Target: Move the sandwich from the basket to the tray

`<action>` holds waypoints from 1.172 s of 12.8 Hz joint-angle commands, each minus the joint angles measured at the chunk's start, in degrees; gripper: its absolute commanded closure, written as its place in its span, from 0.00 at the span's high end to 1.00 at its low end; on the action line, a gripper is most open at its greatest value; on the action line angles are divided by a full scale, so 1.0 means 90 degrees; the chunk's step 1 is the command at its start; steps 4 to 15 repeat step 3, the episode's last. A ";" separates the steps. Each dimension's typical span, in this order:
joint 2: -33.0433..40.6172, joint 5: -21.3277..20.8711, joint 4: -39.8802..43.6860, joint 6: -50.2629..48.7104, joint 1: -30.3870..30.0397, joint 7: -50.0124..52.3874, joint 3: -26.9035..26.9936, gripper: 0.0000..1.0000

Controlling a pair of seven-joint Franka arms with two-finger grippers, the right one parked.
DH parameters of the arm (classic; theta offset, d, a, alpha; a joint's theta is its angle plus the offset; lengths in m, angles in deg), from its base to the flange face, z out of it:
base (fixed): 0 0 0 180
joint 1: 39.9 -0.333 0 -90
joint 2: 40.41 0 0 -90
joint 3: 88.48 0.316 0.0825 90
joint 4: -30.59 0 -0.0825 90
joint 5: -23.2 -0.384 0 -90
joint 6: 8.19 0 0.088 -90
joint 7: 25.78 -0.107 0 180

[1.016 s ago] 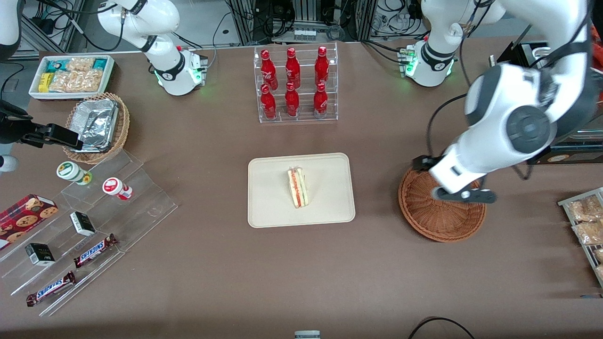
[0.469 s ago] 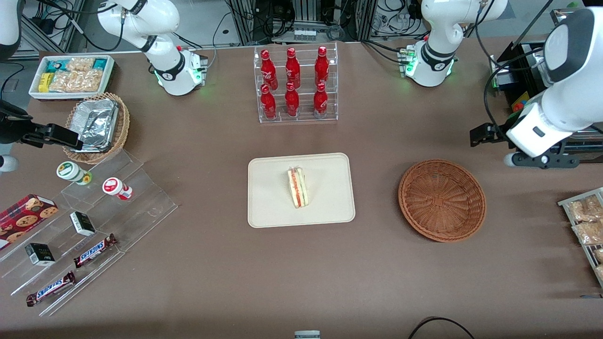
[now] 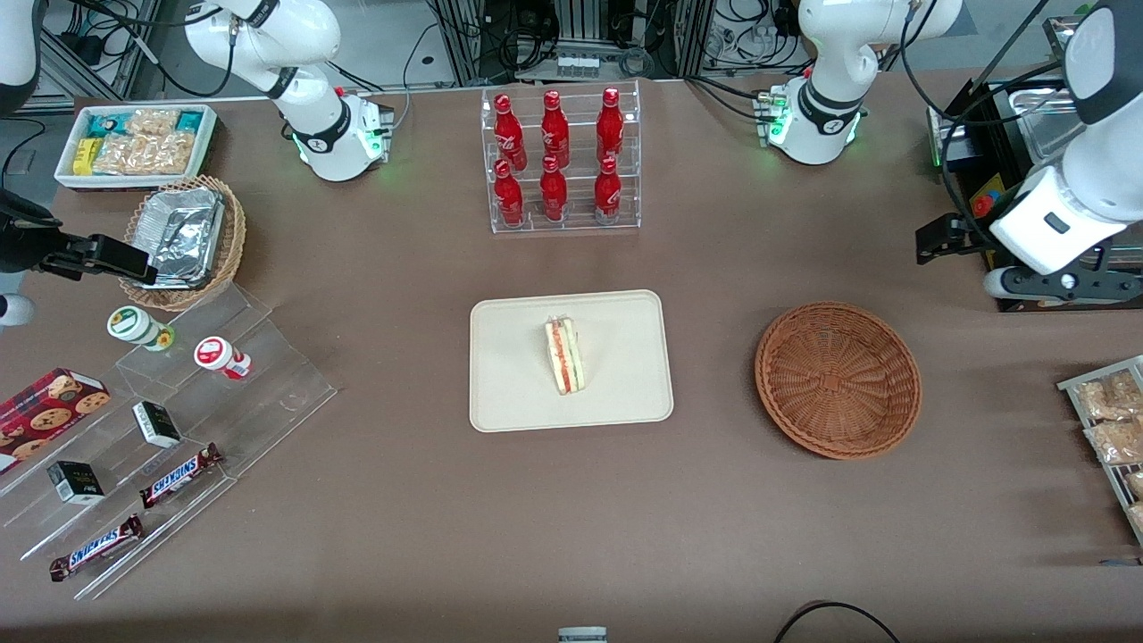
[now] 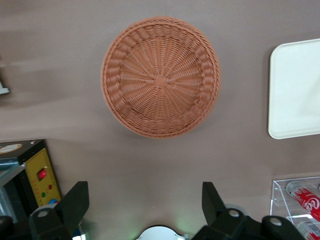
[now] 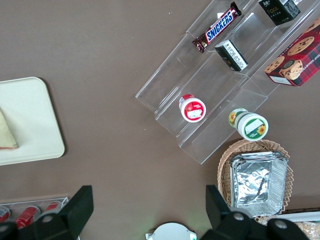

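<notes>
Wrist view from the working arm: the gripper [image 4: 145, 207] hangs high above the table with its two fingers [image 4: 75, 200] spread wide apart and nothing between them. Nearest to it, directly below and slightly ahead, lies the basket [image 4: 160, 75], round, upright, and holding nothing. Past the basket, toward the parked arm's end of the table, two rounded corners of the tray [image 4: 295, 90] are visible.

Front view: the gripper [image 3: 1040, 284] sits raised at the working arm's edge of the table, farther from the front camera than the basket [image 3: 838, 379] and apart from it. The tray [image 3: 625, 357] lies well apart from the gripper, with the basket between them. The sandwich [image 3: 564, 355] rests on the tray near its centre, edge-up, with the red and green filling visible. Its long axis runs toward and away from the front camera, roughly crosswise to the line from gripper to tray.

Judgement: the sandwich is already at its destination, so the task appears complete. No further reach toward the basket or tray seems required; the open gripper is clear of both.
</notes>
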State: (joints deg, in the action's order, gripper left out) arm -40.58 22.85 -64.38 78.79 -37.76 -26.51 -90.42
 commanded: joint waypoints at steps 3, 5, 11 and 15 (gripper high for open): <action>-0.0068 -0.0137 0.0423 -0.0473 -0.0022 -0.0123 -0.0009 1.00; -0.0068 -0.0137 0.0423 -0.0473 -0.0022 -0.0123 -0.0009 1.00; -0.0068 -0.0137 0.0423 -0.0473 -0.0022 -0.0123 -0.0009 1.00; -0.0068 -0.0137 0.0423 -0.0473 -0.0022 -0.0123 -0.0009 1.00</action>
